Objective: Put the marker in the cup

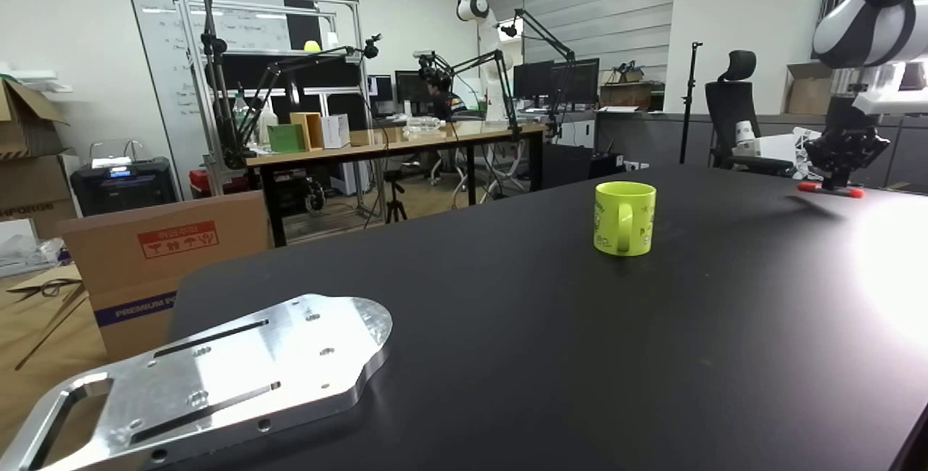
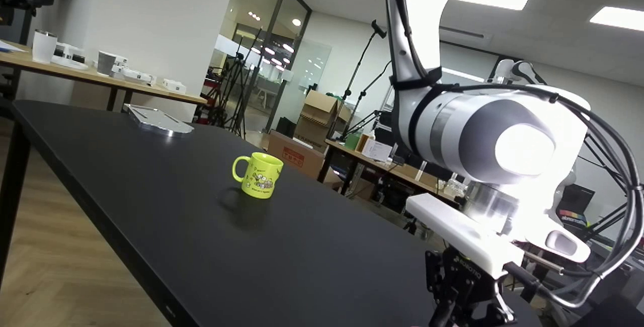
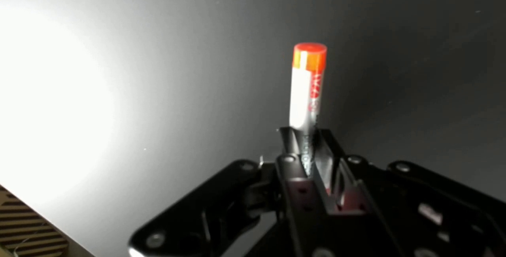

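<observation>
The marker [image 3: 306,95], white with red ends, lies between my gripper's fingertips [image 3: 305,140] in the wrist view, both fingers against its sides. In an exterior view the marker's red end [image 1: 855,193] and my gripper [image 1: 837,180] show at the far right, low over the black table. A shadow lies below it; I cannot tell if it touches the table. The yellow-green cup [image 1: 624,219] stands upright with a handle, well away from the gripper; it also shows in an exterior view [image 2: 261,175]. There the gripper's fingertips [image 2: 465,312] are mostly cut off by the lower edge.
A large silver metal plate [image 1: 283,362] lies on the black table [image 1: 580,355], beyond the cup from my gripper; it also shows in an exterior view [image 2: 158,121]. A cardboard box [image 1: 167,261] stands beside the table. Bright glare covers part of the tabletop.
</observation>
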